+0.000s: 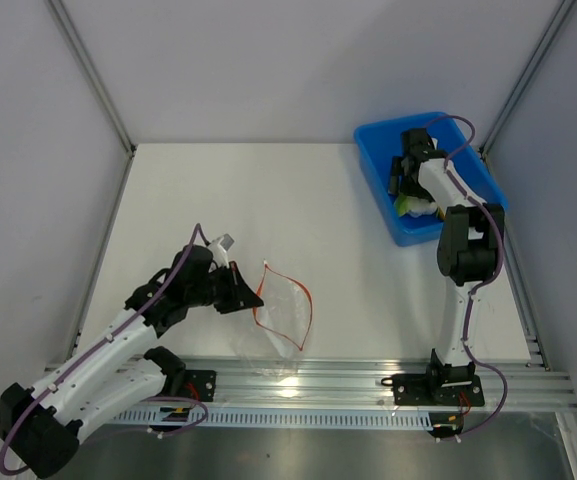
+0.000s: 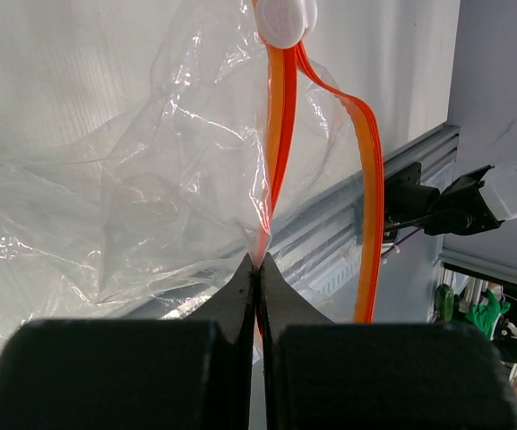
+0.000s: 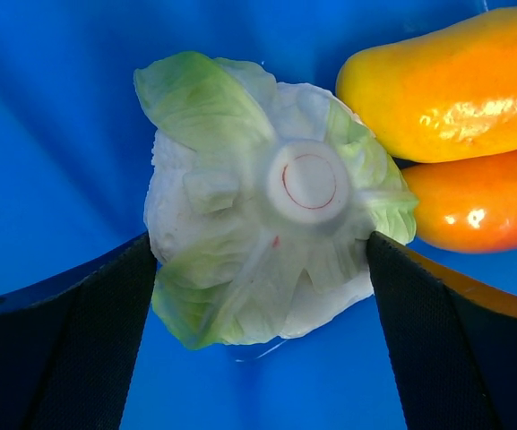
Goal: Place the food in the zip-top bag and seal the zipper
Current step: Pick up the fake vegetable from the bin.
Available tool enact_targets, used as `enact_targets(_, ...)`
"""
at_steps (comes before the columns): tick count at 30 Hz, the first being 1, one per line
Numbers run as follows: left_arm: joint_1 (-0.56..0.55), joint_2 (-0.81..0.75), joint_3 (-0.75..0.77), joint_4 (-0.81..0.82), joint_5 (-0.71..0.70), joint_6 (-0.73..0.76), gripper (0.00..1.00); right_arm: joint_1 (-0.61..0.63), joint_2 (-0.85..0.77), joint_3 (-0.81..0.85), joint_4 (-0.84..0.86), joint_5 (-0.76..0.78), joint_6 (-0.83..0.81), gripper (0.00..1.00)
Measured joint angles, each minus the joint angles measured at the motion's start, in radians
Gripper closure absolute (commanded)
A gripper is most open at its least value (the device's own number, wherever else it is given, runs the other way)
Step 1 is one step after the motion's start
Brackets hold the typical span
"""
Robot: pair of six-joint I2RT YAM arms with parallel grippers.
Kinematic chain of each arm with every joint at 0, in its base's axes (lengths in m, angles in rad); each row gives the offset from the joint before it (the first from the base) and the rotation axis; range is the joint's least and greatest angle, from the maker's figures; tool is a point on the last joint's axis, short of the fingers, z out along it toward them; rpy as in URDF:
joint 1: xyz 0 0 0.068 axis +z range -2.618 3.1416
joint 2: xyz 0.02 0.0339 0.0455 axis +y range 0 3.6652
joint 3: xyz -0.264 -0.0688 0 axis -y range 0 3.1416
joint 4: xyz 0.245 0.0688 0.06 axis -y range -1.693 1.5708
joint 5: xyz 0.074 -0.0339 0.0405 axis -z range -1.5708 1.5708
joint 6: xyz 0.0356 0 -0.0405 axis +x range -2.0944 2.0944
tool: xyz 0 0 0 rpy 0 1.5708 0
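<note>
The zip-top bag point(image 1: 283, 305) hangs clear and crinkly over the white table, its mouth held open. The orange-red zipper point(image 1: 308, 300) loops around the mouth. My left gripper point(image 1: 243, 292) is shut on the bag's mouth edge; in the left wrist view the gripper point(image 2: 260, 264) pinches the zipper point(image 2: 280, 134) below its white slider point(image 2: 285, 20). My right gripper point(image 1: 405, 185) is down in the blue bin point(image 1: 468, 170). In the right wrist view its fingers point(image 3: 97, 340) touch both sides of the white-and-green cauliflower point(image 3: 267, 206). A yellow-orange piece point(image 3: 446, 85) and a red-orange piece point(image 3: 482, 206) lie beside it.
The blue bin stands at the far right corner, near the right wall. A metal rail point(image 1: 368, 380) runs along the near table edge, just below the bag. Frame posts rise at the back corners.
</note>
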State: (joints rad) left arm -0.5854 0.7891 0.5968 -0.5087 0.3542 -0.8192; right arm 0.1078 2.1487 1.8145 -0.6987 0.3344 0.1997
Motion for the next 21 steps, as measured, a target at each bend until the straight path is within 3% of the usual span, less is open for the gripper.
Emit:
enact_targets(5,0.0,0.019,0.0,0.008,0.001,-0.002,0.99,-0.006,0.008,0.008,0.0,-0.009,-0.002,0.16)
enact_targets(8,0.0,0.019,0.0,0.009,0.0,-0.002,0.99,-0.012,0.008,0.008,0.004,-0.021,0.0,0.36)
enact_targets(9,0.0,0.018,0.0,0.009,0.0,-0.002,0.99,-0.015,0.009,0.008,0.008,-0.026,0.002,0.47)
enact_targets(15,0.0,0.003,0.0,0.003,0.001,-0.002,0.99,-0.032,0.01,0.008,0.023,-0.053,0.015,0.82)
enact_targets(18,0.0,-0.014,0.0,-0.007,0.0,-0.002,0.99,-0.038,0.01,0.008,0.024,-0.062,0.017,0.94)
enact_targets(21,0.0,-0.027,0.0,-0.018,0.0,-0.002,0.99,-0.04,0.009,0.008,0.025,-0.067,0.021,1.0)
